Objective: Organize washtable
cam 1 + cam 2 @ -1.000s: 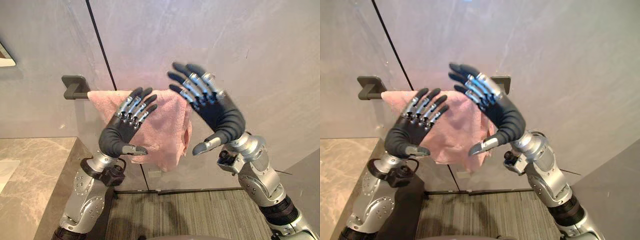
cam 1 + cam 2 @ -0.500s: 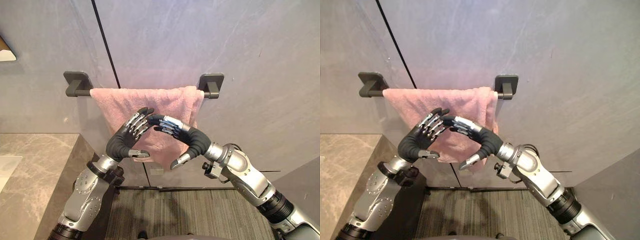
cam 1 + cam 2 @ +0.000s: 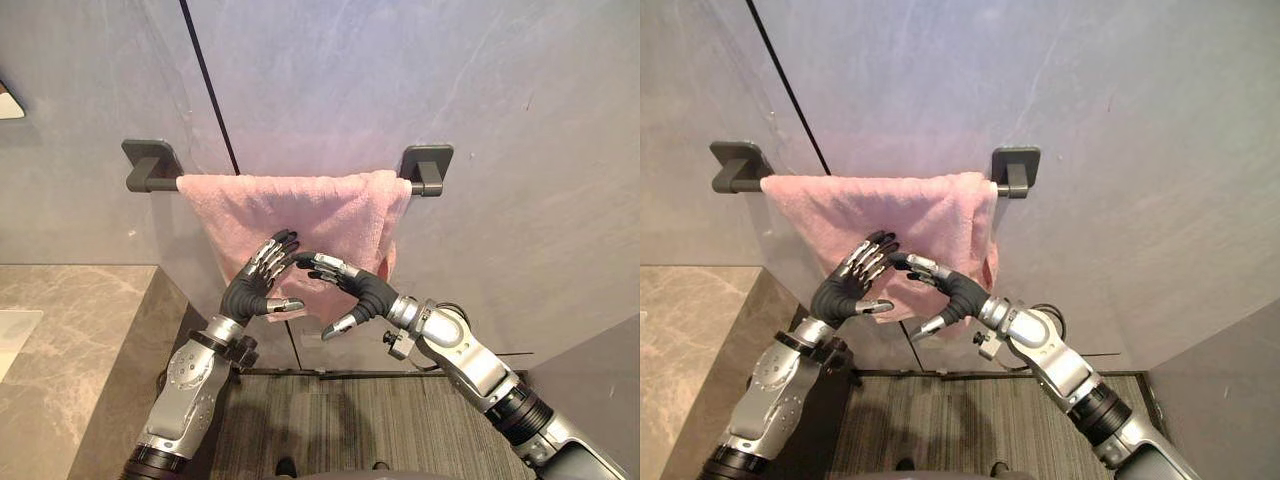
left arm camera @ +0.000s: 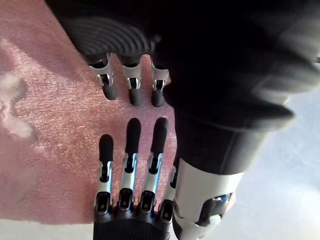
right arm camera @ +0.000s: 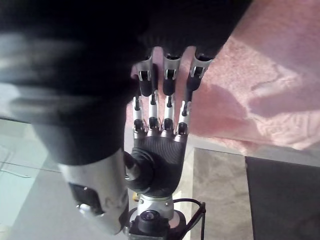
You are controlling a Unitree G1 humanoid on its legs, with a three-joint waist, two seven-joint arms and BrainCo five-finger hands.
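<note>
- Pink towel [image 3: 300,215]: draped over a dark wall bar between the left bracket [image 3: 148,165] and the right bracket [image 3: 427,168]. Its long axis runs level along the bar and the cloth hangs straight down the grey wall [image 3: 520,120].
- Towel lie: spread flat over most of the bar. The end by the right bracket is bunched into a hanging fold, and the lower edge is uneven.
- Left hand [image 3: 255,285]: raised before the towel's lower part, fingers straight and apart from the thumb, clamped on nothing.
- Right hand [image 3: 355,290]: beside it at the same height, fingers likewise straight, thumb hanging clear below, holding nothing.
- The two hands' fingertips face each other, just apart, over the cloth. Contact with the towel cannot be told.
- Marble bench [image 3: 70,330]: lower left, below the bar.
</note>
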